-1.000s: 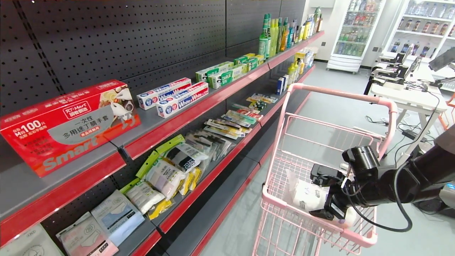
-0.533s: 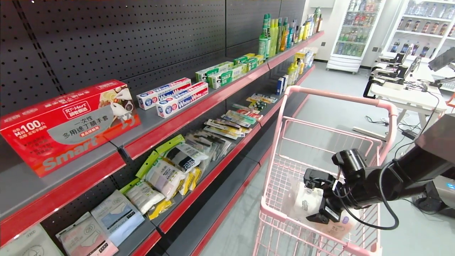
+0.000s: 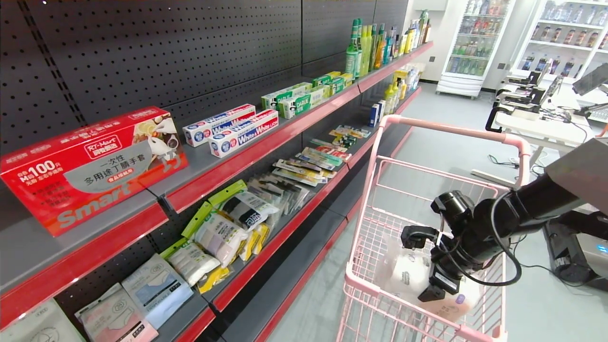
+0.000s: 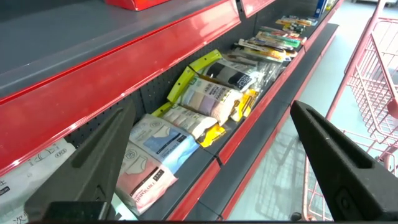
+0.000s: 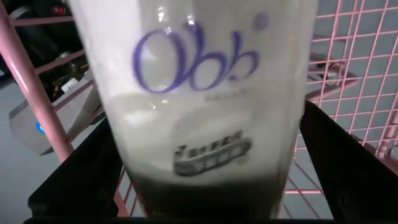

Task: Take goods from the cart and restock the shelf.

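A white soft pack with purple lettering [image 3: 406, 275] lies in the pink cart [image 3: 451, 127], near its front rim. My right gripper [image 3: 422, 265] is down inside the cart, open, with one finger on each side of the pack. In the right wrist view the pack [image 5: 199, 106] spans the whole gap of the right gripper [image 5: 205, 186], and I cannot tell whether the pads press on it. My left gripper [image 4: 211, 107] is open and holds nothing; it faces the middle tier of the red-edged shelf [image 3: 266, 142], where bagged goods [image 4: 205, 102] lie.
The top tier carries a red glove box [image 3: 90, 164], toothpaste boxes [image 3: 232, 128] and bottles [image 3: 365, 47]. Flat packets [image 3: 304, 166] line the middle tier. The cart stands close beside the shelf. A white desk [image 3: 546, 130] and drink fridges [image 3: 475, 42] stand behind.
The right gripper has turned a little in the cart, its fingers staying around the white pack. The cart has shifted slightly nearer. The shelf goods have not moved.
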Robot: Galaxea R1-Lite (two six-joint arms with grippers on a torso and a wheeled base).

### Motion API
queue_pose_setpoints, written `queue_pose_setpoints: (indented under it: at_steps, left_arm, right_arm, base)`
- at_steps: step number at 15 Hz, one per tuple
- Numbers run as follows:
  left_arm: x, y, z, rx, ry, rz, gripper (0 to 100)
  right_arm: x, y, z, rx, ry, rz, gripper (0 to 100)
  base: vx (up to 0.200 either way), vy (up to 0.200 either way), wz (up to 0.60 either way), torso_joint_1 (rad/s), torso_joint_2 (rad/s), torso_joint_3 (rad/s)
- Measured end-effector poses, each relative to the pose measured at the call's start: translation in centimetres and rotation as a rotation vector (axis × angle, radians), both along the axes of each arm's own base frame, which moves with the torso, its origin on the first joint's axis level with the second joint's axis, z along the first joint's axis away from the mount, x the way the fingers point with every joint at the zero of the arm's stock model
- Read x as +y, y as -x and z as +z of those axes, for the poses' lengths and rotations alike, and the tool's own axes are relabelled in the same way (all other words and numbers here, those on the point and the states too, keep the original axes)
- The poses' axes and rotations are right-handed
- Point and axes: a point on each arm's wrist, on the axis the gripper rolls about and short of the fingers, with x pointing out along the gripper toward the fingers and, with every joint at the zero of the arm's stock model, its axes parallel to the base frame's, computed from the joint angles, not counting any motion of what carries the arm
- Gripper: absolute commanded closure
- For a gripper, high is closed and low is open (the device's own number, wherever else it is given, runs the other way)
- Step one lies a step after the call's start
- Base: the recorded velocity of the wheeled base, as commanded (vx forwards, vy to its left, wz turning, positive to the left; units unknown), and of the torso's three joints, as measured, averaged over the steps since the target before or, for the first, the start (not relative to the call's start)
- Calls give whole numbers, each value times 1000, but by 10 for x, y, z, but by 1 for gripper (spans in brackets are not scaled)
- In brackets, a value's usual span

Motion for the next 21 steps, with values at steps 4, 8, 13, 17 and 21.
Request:
queue_pose_setpoints:
  at_steps: [4,8,13,17,21]
  left_arm:
    - [0,0,0,0,0,0,0]
    - [0,0,0,0,0,0,0]
    - [0,0,0,0,0,0,0]
    - [0,0,0,0,0,0,0]
    - [0,0,0,0,0,0,0]
  right_arm:
    - [12,-16,1,-20,10,20,0]
    - [17,-17,-6,-6,14,33,0]
    - [19,-12,-13,10,43,65,0]
    - [20,-12,-17,5,73,81,0]
    - [24,-12,-24,-31,66,83,100]
  base:
    - [0,0,0,0,0,0]
    - [0,0,0,0,0,0]
    - [0,0,0,0,0,0]
    - [0,0,0,0,0,0]
    - [0,0,0,0,0,0]
